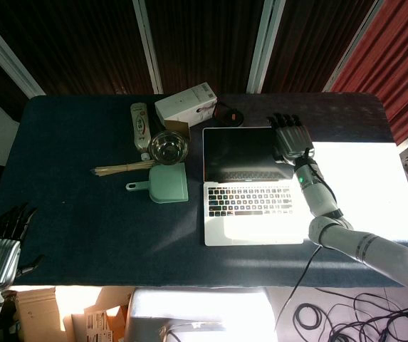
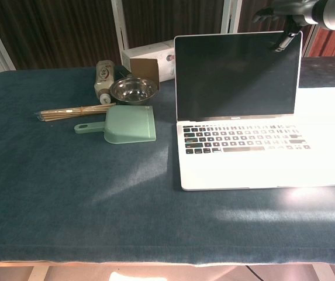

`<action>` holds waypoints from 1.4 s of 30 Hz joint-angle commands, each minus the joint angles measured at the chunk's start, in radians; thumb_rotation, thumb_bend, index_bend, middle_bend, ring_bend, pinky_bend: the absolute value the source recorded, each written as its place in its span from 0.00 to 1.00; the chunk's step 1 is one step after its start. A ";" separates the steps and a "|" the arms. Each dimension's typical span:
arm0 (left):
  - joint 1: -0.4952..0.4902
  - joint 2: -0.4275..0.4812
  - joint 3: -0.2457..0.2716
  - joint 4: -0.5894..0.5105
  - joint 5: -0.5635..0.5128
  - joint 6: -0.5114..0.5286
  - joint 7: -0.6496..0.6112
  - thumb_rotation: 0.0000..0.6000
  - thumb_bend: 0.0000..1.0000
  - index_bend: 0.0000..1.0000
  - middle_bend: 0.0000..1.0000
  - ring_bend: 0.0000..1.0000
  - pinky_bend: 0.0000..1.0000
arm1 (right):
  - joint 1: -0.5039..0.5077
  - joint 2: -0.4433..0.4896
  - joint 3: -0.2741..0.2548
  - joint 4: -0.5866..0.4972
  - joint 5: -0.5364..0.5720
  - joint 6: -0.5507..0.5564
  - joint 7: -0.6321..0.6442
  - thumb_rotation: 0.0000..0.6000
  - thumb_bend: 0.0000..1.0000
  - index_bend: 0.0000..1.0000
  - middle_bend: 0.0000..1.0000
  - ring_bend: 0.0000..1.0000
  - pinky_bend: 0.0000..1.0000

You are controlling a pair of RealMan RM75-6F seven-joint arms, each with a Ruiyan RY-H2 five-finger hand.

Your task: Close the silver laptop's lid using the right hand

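Note:
The silver laptop [image 1: 250, 214] stands open on the dark blue table [image 1: 82, 214], its lid [image 2: 237, 76] upright and its screen dark. My right hand [image 1: 293, 139] is at the lid's top right corner, fingers spread behind and over the top edge. In the chest view the right hand [image 2: 293, 14] hangs above that corner and one fingertip [image 2: 284, 42] reaches down in front of the screen. It holds nothing. My left hand [image 1: 1, 249] is off the table's near left corner, fingers apart and empty.
Left of the laptop lie a green dustpan [image 1: 166, 184], a steel bowl [image 1: 169, 147], a bundle of sticks [image 1: 122, 169] and a bottle [image 1: 140, 127]. A white box [image 1: 186, 105] and a black object [image 1: 228, 114] sit behind the lid. Cables [image 1: 332, 313] lie on the floor.

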 commanded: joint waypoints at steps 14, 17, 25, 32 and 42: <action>-0.006 -0.016 -0.012 0.021 -0.009 0.002 0.023 1.00 0.08 0.00 0.00 0.00 0.11 | 0.034 -0.030 -0.033 0.087 -0.005 -0.047 0.053 1.00 0.49 0.06 0.04 0.00 0.00; -0.008 -0.017 -0.014 0.024 -0.012 -0.002 0.023 1.00 0.08 0.00 0.00 0.00 0.11 | 0.045 -0.034 -0.044 0.094 -0.001 -0.060 0.050 1.00 0.49 0.09 0.05 0.00 0.00; -0.011 -0.023 -0.016 0.025 -0.016 -0.003 0.039 1.00 0.08 0.00 0.00 0.00 0.11 | 0.070 -0.026 -0.085 0.075 0.026 -0.038 -0.004 1.00 0.53 0.19 0.13 0.00 0.00; -0.011 -0.027 -0.022 0.024 -0.032 -0.008 0.051 1.00 0.08 0.00 0.00 0.00 0.11 | 0.063 0.006 -0.104 0.017 0.020 -0.019 -0.003 1.00 0.54 0.23 0.17 0.02 0.00; -0.013 -0.025 -0.016 0.013 -0.029 -0.016 0.056 1.00 0.08 0.00 0.00 0.00 0.11 | 0.007 0.118 -0.140 -0.183 -0.134 0.013 0.046 1.00 0.54 0.23 0.17 0.03 0.06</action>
